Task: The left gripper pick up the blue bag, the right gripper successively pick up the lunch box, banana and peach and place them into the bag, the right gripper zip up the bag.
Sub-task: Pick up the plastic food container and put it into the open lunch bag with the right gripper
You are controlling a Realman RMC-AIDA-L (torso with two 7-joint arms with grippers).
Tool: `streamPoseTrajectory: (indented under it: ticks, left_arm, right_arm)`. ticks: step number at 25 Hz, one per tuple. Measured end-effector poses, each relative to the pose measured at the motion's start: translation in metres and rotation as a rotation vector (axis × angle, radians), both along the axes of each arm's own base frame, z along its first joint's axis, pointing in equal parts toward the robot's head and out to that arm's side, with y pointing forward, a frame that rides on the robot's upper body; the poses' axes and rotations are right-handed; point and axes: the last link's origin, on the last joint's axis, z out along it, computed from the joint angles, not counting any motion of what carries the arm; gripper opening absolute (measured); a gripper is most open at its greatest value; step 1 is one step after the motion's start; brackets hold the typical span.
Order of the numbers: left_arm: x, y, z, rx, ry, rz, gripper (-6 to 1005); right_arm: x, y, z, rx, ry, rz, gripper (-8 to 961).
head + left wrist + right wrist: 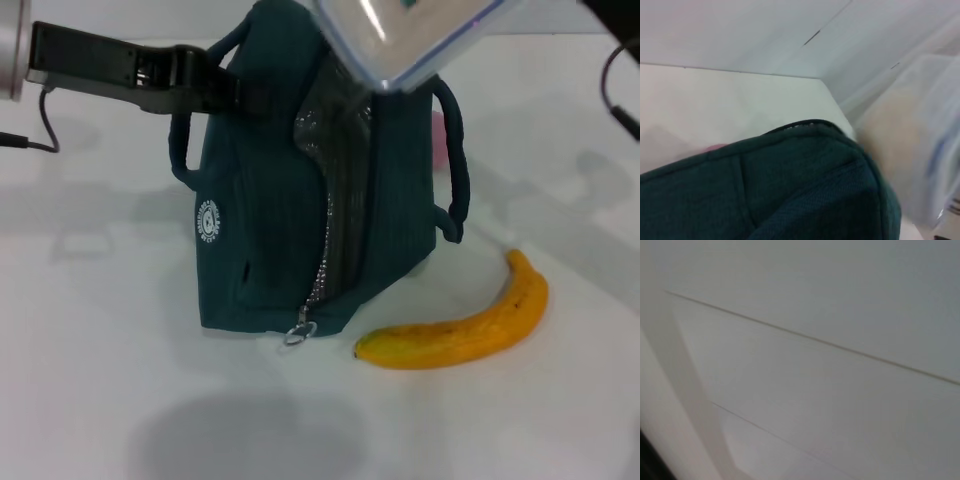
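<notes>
1. The blue bag (pixel 270 200) is standing upright on the white desk (pixel 90 380), its zip open down the front and the foil lining showing. The left pincer (pixel 232 92) is reaching in from the left and pinching the cloth of the bag's left side near the top. If that hold is slipping, the mouth is likely sagging shut and blocking whatever is coming down.
2. The lunch box (pixel 410 35) is hanging tilted in the air just above the bag's open top, its blue-rimmed corner pointing down. The right pincer is out of sight in every view, so I cannot tell how it is gripping. At this tilt the box risks catching on the zip edge or the far handle, and pushing the bag over.
3. The banana (pixel 465 325) is lying on the desk just beside the bag's right foot. A toppling bag risks landing on it or knocking it away.
4. The peach (pixel 438 140) is showing only as a pink sliver behind the bag, so it could roll if the bag shifts.
</notes>
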Motion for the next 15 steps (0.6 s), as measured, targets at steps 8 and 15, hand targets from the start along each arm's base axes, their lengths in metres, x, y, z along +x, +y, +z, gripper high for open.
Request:
streamPoseTrajectory:
  ticks: [8,15]
  left_arm:
    - [-0.001,-0.002,0.003,0.007,-0.035,0.003,33]
    - [-0.001,-0.002,-0.005,-0.024,-0.057,0.002,33]
  right_arm:
    - [0.02,-0.005,-0.028,-0.064,-0.155,-0.079,93]
    - [0.003,-0.006,-0.047,-0.105,-0.246,-0.004,92]
